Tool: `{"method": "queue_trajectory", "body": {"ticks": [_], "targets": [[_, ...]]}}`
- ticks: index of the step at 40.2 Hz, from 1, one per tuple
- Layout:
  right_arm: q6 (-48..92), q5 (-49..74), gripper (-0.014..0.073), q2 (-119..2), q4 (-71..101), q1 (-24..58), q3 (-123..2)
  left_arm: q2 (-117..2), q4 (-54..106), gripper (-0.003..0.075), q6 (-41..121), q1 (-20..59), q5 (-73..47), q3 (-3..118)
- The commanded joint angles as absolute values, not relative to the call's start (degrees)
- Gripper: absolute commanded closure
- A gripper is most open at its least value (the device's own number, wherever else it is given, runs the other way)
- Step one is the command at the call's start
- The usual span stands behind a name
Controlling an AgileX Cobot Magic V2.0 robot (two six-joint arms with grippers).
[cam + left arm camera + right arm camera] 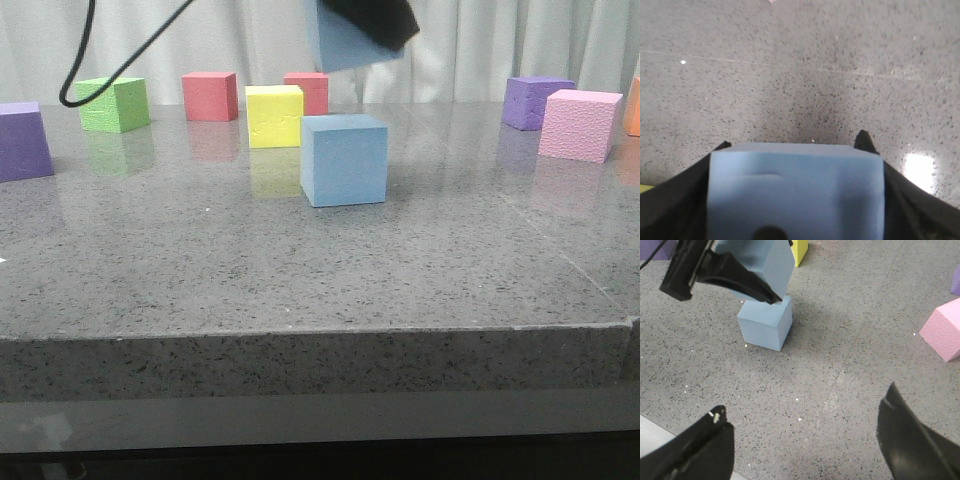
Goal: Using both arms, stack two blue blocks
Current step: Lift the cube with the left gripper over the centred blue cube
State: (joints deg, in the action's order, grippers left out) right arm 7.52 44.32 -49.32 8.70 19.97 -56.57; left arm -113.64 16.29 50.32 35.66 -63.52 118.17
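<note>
A grey speckled stone worktop (pixel 200 290) with a thick front edge and a glossy, reflecting top fills the scene; pale pleated curtains (pixel 480 50) hang behind it. One light sky-blue foam cube (pixel 344 160) sits flat near the middle of the worktop, one flat face turned toward the front camera; being a cube, it has no long axis. The second light sky-blue foam cube (pixel 340 45) hangs tilted in the air above it, apart from it, pinched between the dark fingers of the left pincer (pixel 795 200). The right pincer (pixel 805 440) hovers spread wide, holding nothing. Around stand other foam cubes: pink (pixel 578 124), purple (pixel 22 140), green (pixel 114 104), yellow (pixel 274 116), red (pixel 210 96).
</note>
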Motion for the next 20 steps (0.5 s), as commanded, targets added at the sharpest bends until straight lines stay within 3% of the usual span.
{"method": "queue_trajectory", "body": {"ticks": [1, 20], "targets": [[7.8, 40.6, -0.0002, -49.0, 9.3, 19.7, -58.0, -111.3, 16.9, 0.0312, 51.0, 36.1, -62.1, 120.1], [7.8, 40.6, -0.0002, -49.0, 9.3, 19.7, -58.0, -113.4, 16.8, 0.0312, 51.0, 35.7, -62.8, 120.1]]}}
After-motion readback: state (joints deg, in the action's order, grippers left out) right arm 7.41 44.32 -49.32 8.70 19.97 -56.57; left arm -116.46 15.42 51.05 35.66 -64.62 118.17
